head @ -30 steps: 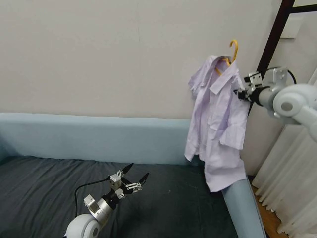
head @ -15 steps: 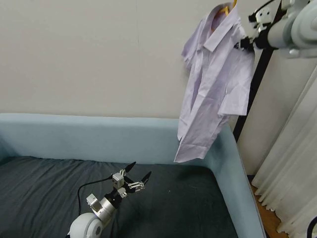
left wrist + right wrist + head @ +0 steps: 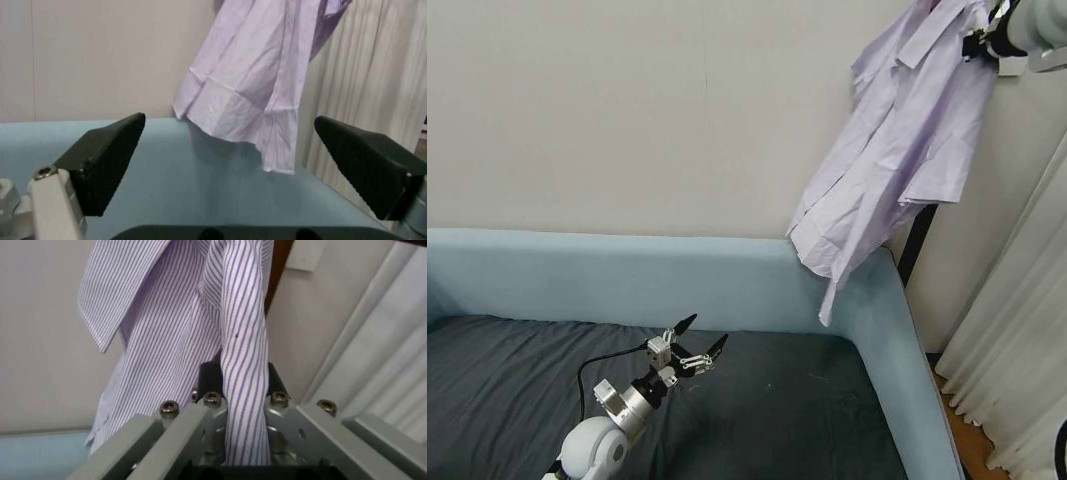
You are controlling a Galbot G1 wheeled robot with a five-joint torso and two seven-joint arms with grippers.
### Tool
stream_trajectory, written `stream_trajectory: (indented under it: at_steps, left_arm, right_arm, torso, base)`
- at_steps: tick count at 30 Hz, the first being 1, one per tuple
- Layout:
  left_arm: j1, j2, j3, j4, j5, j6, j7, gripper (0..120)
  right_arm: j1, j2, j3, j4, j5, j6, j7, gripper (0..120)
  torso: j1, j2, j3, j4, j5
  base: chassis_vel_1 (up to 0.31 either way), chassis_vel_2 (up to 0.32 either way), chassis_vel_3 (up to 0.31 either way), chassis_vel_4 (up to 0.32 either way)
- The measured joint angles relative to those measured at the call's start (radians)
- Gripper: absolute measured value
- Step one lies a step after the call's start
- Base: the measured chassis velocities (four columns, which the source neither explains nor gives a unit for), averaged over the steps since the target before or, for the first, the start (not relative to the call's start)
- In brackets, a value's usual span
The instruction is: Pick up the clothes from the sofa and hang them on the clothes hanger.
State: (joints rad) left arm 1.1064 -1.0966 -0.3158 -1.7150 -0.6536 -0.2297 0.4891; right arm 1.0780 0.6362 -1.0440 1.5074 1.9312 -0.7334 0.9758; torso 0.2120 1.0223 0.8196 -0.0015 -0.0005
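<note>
While the left claw [image 3: 689, 350] hangs low over the dark seat [image 3: 517, 400] near the sofa's [image 3: 627, 280] middle, fingers spread wide w/ nothing between them, it sits approx. where it was 1 sec ago, i.e. it's idle.

All the change is further right. The shirt [image 3: 907, 150] has gone up and over toward the sofa's right end. 1 sec ago its hem drooped down past the sofa's right arm. Now the lowest corner dangles in front of the right end of the backrest, clear of the seat, and the cloth trails out at a slant vs. hanging straight, so it's prob. swinging.

At the top right corner, the right claw [image 3: 987, 42] is clamped on a fold of the striped shirt; the wrist view shows the cloth pinched between both pads. It has risen w/ the load.

Behind the shirt's lower edge stands the dark pole [image 3: 914, 250], w/ the curtain [image 3: 1017, 340] beyond.

Judgement: pickup is done, the sofa holds 0 clothes in sight, and the carry to the rack is well along. Hooking on is not yet done, and the swing could spoil the aim.
</note>
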Motion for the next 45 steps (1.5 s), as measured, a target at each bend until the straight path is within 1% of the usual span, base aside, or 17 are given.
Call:
stream_trajectory:
  at_steps: [2, 9, 14, 18, 22, 23, 26, 28, 30, 33, 34, 36, 38, 39, 41, 43, 45]
  left_arm:
    - [0.0, -0.003, 0.001, -0.005, 0.0, 0.0, -0.001, 100]
    - [0.02, -0.004, -0.005, -0.02, 0.001, -0.001, -0.001, 100]
    - [0.027, -0.002, -0.01, -0.025, 0.002, -0.002, -0.001, 100]
    - [0.044, 0.001, -0.019, -0.037, 0.003, -0.003, -0.003, 100]
    - [0.085, -0.001, -0.035, -0.059, 0.014, -0.008, -0.007, 100]
    - [0.085, -0.001, -0.035, -0.059, 0.014, -0.008, -0.007, 100]
    - [0.11, -0.004, -0.047, -0.07, 0.025, -0.017, -0.009, 100]
    - [0.119, -0.003, -0.053, -0.079, 0.027, -0.017, -0.009, 100]
    - [0.123, -0.005, -0.055, -0.082, 0.028, -0.018, -0.009, 100]
    - [0.138, -0.015, -0.061, -0.09, 0.039, -0.02, -0.009, 100]
    - [0.138, -0.015, -0.061, -0.09, 0.039, -0.02, -0.009, 100]
    - [0.143, -0.019, -0.07, -0.091, 0.04, -0.022, -0.01, 100]
    - [0.142, -0.019, -0.075, -0.091, 0.039, -0.022, -0.012, 100]
    - [0.142, -0.019, -0.075, -0.091, 0.039, -0.022, -0.012, 100]
    - [0.135, -0.011, -0.084, -0.084, 0.031, -0.022, -0.014, 100]
    - [0.125, -0.003, -0.09, -0.067, 0.021, -0.023, -0.014, 100]
    - [0.12, -0.001, -0.091, -0.059, 0.019, -0.026, -0.014, 100]
  right_arm:
    - [-0.008, -0.022, 0.0, 0.034, 0.012, 0.001, 0.035, 1]
    - [-0.001, -0.063, -0.011, 0.096, 0.046, 0.001, 0.081, 1]
    - [0.011, -0.073, -0.022, 0.112, 0.056, 0.001, 0.085, 1]
    - [0.028, -0.097, -0.035, 0.147, 0.074, 0.001, 0.091, 1]
    - [0.021, -0.155, -0.04, 0.207, 0.089, 0.001, 0.129, 1]
    - [0.021, -0.155, -0.04, 0.207, 0.089, 0.001, 0.129, 1]
    - [-0.027, -0.22, -0.011, 0.245, 0.08, 0.002, 0.184, 1]
    - [-0.033, -0.244, -0.012, 0.245, 0.065, 0.002, 0.193, 1]
    - [-0.033, -0.247, -0.014, 0.238, 0.056, 0.002, 0.193, 1]
    - [-0.049, -0.211, -0.016, 0.18, 0.022, 0.003, 0.189, 1]
    - [-0.049, -0.211, -0.016, 0.18, 0.022, 0.003, 0.189, 1]
    - [-0.064, -0.154, -0.013, 0.107, 0.009, 0.003, 0.176, 1]
    - [-0.074, -0.119, -0.011, 0.049, -0.006, 0.003, 0.167, 1]
    - [-0.074, -0.119, -0.011, 0.049, -0.006, 0.003, 0.167, 1]
    - [-0.092, -0.064, 0.002, -0.06, -0.033, 0.003, 0.159, 1]
    - [-0.1, -0.036, 0.008, -0.123, -0.057, 0.003, 0.133, 1]
    - [-0.103, -0.029, 0.009, -0.138, -0.063, 0.003, 0.125, 1]
  torso:
    - [0.0, 0.0, 0.0, 0.0, 0.0]
    - [0.0, 0.0, 0.0, 0.0003, 0.0]
    - [0.0, 0.0, 0.0, 0.0003, -0.0002]
    - [0.0, 0.0, 0.0, 0.0002, -0.0005]
    - [0.0, 0.0, 0.0, 0.0003, -0.0005]
    - [0.0, 0.0, 0.0, 0.0003, -0.0005]
    - [0.0, 0.0, 0.0, 0.0001, 0.0001]
    - [0.0, 0.0, 0.0, 0.0, 0.0001]
    - [0.0, 0.0, 0.0, -0.0001, 0.0001]
    - [0.0, 0.0, 0.0, 0.0001, -0.0003]
    - [0.0, 0.0, 0.0, 0.0001, -0.0003]
    - [0.0, 0.0, 0.0, 0.0008, -0.0006]
    - [0.0, 0.0, 0.0, 0.0007, -0.0007]
    - [0.0, 0.0, 0.0, 0.0007, -0.0007]
    - [0.0, 0.0, 0.0, 0.0006, -0.0004]
    - [0.0, 0.0, 0.0, 0.0003, -0.0003]
    - [0.0, 0.0, 0.0, 0.0002, -0.0004]
  base:
    - [0.0, 0.0, 0.0, 0.0]
    - [0.0, 0.0, 0.0, 0.0]
    - [0.0, 0.0, 0.0, 0.0]
    - [0.0, 0.0, 0.0, 0.0]
    - [0.0, 0.0, 0.0, 0.0]
    - [0.0, 0.0, 0.0, 0.0]
    - [0.0, 0.0, 0.0, 0.0]
    - [0.0, 0.0, 0.0, 0.0]
    - [0.0, 0.0, 0.0, 0.0]
    - [0.0, 0.0, 0.0, 0.0]
    - [0.0, 0.0, 0.0, 0.0]
    - [0.0, 0.0, 0.0, 0.0]
    - [0.0, 0.0, 0.0, 0.0]
    - [0.0, 0.0, 0.0, 0.0]
    - [0.0, 0.0, 0.0, 0.0]
    - [0.0, 0.0, 0.0, 0.0]
    - [0.0, 0.0, 0.0, 0.0]
